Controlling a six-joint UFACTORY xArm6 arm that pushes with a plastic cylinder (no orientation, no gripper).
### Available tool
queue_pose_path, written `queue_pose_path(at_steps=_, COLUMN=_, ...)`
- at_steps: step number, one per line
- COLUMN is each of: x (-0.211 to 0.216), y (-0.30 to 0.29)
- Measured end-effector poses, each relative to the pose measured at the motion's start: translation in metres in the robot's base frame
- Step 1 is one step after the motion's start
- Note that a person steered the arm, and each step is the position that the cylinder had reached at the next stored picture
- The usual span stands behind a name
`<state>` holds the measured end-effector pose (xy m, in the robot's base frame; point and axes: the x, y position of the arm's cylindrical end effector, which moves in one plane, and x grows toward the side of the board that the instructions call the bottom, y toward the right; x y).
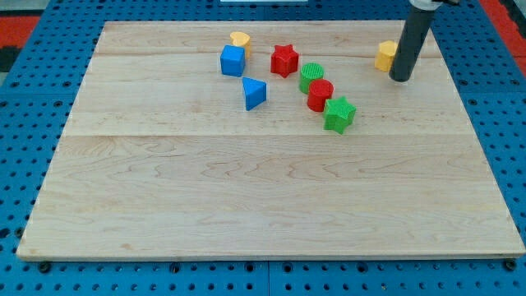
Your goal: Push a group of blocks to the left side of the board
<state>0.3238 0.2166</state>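
The pale wooden board [271,189] carries eight small plastic blocks, all near its top edge. My tip [400,79], a bare rod with no pincer, touches the yellow hexagonal block [385,55] near the top-right corner. Left of it cluster two blue, the blue cube [233,60] and blue triangular block [254,93]; two red, the red star block [284,60] and red cylinder [320,95]; two green, the green cylinder [311,77] and green star block [339,113]; and one yellow heart-shaped block [240,39].

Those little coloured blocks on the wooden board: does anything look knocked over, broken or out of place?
Nothing looks broken or tipped. One yellow block sits alone near the view's top right, apart from the other seven blocks clustered at top centre. My tip rests just to that block's right.
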Motion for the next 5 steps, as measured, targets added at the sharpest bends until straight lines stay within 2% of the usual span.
queue_pose_path(at_steps=1, x=-0.047, y=-0.008)
queue_pose_path(at_steps=2, x=-0.069, y=-0.01)
queue_pose_path(at_steps=4, x=-0.009, y=-0.048)
queue_pose_path(at_steps=5, x=-0.011, y=-0.134)
